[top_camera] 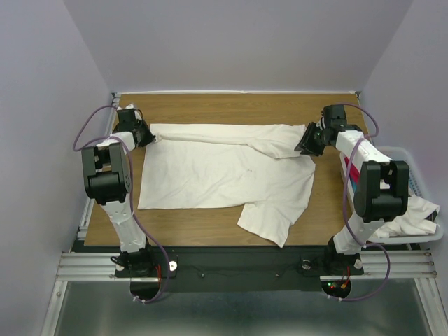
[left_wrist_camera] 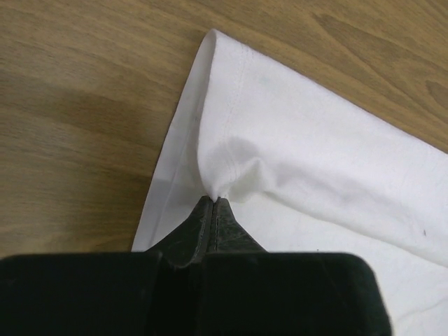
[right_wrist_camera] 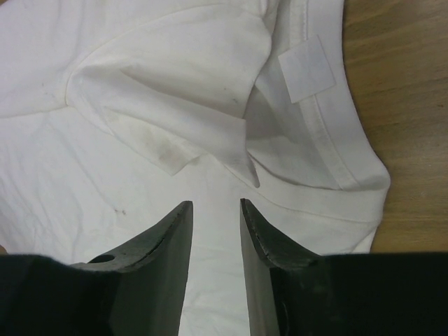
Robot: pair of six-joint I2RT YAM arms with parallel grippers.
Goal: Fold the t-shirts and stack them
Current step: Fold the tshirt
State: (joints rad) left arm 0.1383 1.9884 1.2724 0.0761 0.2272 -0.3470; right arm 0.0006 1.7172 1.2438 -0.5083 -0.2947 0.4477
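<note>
Top external view has the off-white tee spread flat over most of the table's depth, its long axis running left to right: hem toward the left edge, collar toward the right edge. Each arm is at its own end of that axis. At the tee's far-left corner the left gripper is pressed together on a small pinch of cloth just inside the hem, and the fabric puckers up into the jaws. At the far-right end the right gripper hangs over the shoulder area, just left of the collar. Its jaws are apart with flat cloth showing between them, and nothing is clamped. Any coming lift or fold probably turns on that imbalance, since one end is held and the other is not. The right arm is plainly the nearer one to the collar end and would need to close there before the two can carry the far edge toward the near edge together. A red tee lies in the basket off the table's right edge, well apart from both grippers.
</note>
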